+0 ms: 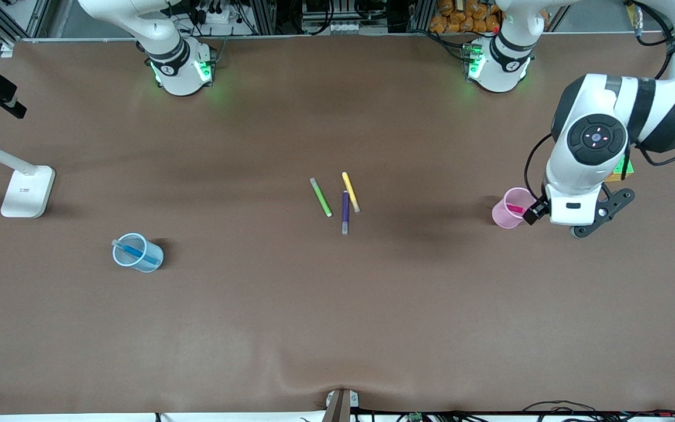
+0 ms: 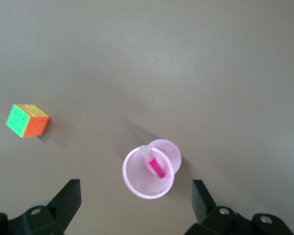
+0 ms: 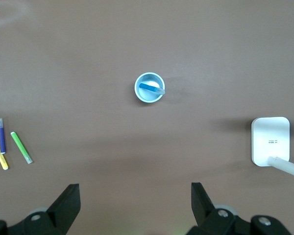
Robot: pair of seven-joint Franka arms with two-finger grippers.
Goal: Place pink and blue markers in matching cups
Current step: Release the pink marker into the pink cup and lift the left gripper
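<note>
The pale pink cup stands near the left arm's end of the table, with the pink marker leaning inside it. My left gripper hangs open and empty just beside and above that cup. In the left wrist view the pink cup and the pink marker lie between my left gripper's spread fingers, well below them. The light blue cup stands toward the right arm's end and holds the blue marker. My right gripper is open and empty, high over the table, with the blue cup and blue marker far below.
Green, yellow and dark purple markers lie together mid-table. A white lamp base stands at the right arm's end. A colour cube sits beside the pink cup, mostly hidden under the left arm in the front view.
</note>
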